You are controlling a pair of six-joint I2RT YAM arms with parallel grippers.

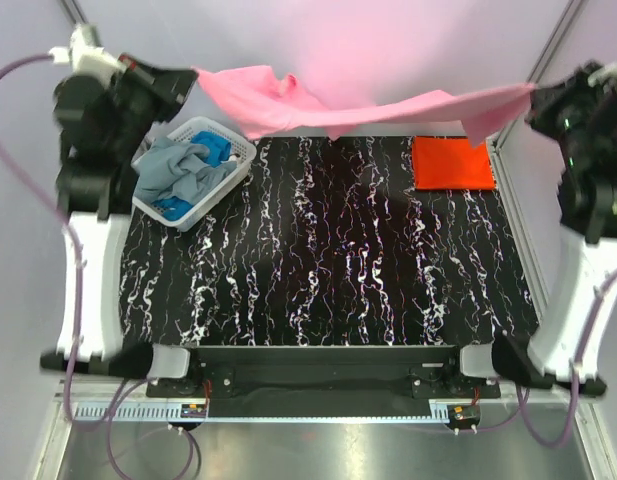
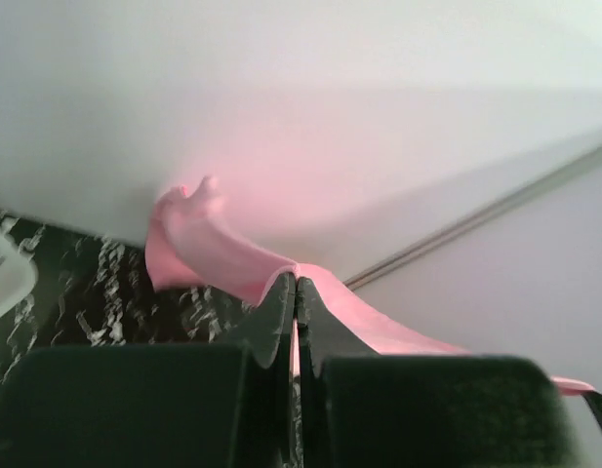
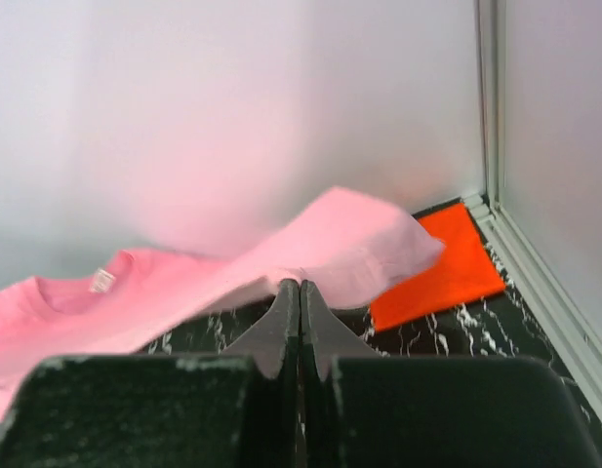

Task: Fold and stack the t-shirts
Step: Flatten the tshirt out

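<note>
The pink t-shirt point(image 1: 318, 105) hangs stretched in the air across the back of the table, held at both ends. My left gripper point(image 1: 191, 75) is shut on its left end, with pink cloth point(image 2: 242, 263) pinched between the fingertips point(image 2: 277, 304). My right gripper point(image 1: 533, 92) is shut on its right end; the pink cloth point(image 3: 310, 249) is pinched between the fingertips. The folded orange-red t-shirt point(image 1: 453, 162) lies flat at the back right of the table and also shows in the right wrist view point(image 3: 447, 273). Grey-blue and blue shirts point(image 1: 178, 170) lie crumpled in the basket.
A white lattice basket point(image 1: 231, 170) stands at the back left of the black marbled table point(image 1: 328, 270). White walls close the back, and a metal frame rail point(image 3: 535, 283) runs along the right side.
</note>
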